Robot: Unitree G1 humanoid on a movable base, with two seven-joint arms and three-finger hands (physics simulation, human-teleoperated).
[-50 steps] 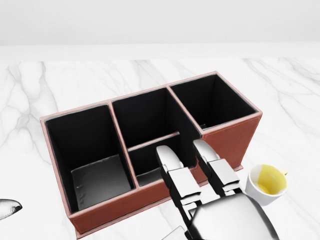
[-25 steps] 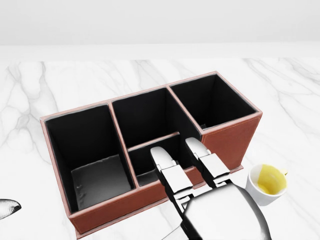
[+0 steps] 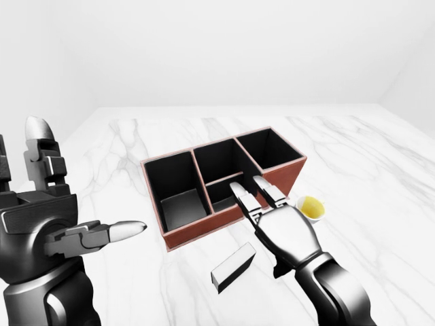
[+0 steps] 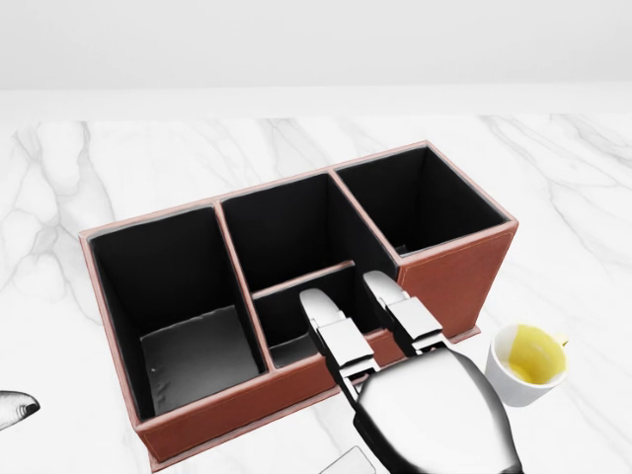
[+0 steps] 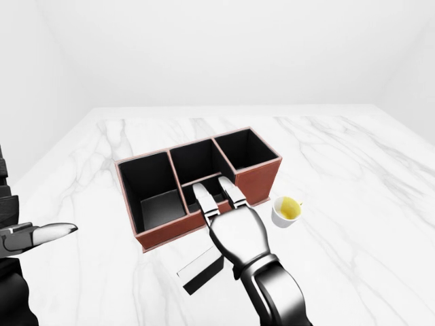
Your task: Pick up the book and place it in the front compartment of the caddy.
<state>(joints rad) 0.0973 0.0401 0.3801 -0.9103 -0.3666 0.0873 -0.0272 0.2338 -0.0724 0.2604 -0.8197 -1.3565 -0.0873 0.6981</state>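
Note:
The caddy [image 3: 178, 231] is red-brown with black insides; its middle column is split into two small compartments. In the left-eye view the book [image 3: 233, 267], a dark slab with a pale edge, stands upright on the marble just below the caddy. My right hand [image 3: 248, 185] hovers open to the right of and above the book. Its straight fingers [image 4: 331, 321] reach over the caddy's lower wall and the lower middle compartment. It holds nothing. My left hand [image 3: 88, 182] is raised at the far left, open and empty.
A white cup [image 3: 311, 208] with yellow contents stands on the marble table [image 3: 380, 176] just right of the caddy and close to my right hand. A plain white wall rises behind the table's top edge.
In the head view my right hand has shifted a little to the left. The caddy, cup and left fingertip have stayed put.

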